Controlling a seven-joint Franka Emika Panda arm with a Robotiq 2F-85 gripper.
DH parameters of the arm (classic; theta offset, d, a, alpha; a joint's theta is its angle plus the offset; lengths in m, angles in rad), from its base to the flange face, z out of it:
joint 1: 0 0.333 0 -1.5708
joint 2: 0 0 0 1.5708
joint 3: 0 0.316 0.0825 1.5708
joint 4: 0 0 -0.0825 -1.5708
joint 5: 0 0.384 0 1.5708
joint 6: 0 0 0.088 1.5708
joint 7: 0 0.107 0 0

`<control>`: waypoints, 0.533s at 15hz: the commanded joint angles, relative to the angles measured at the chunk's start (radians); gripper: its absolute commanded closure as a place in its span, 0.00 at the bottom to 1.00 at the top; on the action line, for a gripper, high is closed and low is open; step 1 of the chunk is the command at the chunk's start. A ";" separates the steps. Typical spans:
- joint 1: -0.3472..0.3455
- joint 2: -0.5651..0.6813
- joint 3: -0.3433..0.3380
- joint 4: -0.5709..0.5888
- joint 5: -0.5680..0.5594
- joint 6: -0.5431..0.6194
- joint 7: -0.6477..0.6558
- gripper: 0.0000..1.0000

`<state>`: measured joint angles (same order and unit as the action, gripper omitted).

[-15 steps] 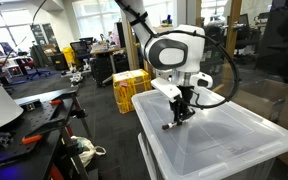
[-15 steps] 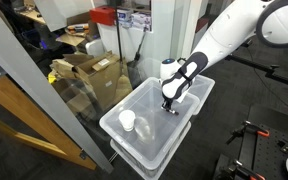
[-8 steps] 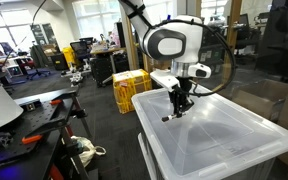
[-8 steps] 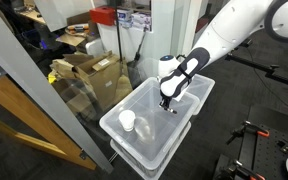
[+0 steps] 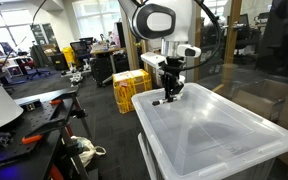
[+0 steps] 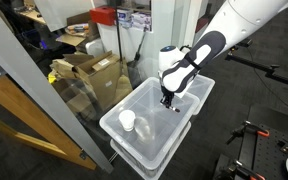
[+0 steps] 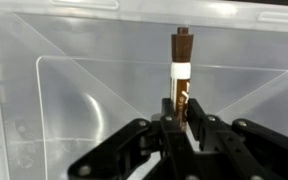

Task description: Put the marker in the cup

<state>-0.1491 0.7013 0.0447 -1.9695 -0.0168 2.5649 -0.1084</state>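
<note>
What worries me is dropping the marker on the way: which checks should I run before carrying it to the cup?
1. Marker clamped in the pincer: ok, the fingers are closed on its lower end.
2. Marker lifted off the bin lid: cannot tell, the gap is unclear.
3. Cup upright with its mouth open: ok.
4. Route across the lid to the cup: ok, nothing stands between them in an exterior view.
5. Cup in the wrist view: not ok, it is out of frame.
</note>
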 commanded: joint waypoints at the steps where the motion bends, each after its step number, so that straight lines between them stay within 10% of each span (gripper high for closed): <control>1: 0.041 -0.133 -0.032 -0.119 0.005 -0.023 0.033 0.95; 8: 0.145 -0.267 -0.114 -0.229 -0.048 0.006 0.182 0.95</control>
<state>-0.0601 0.5160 -0.0229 -2.1281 -0.0312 2.5651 -0.0182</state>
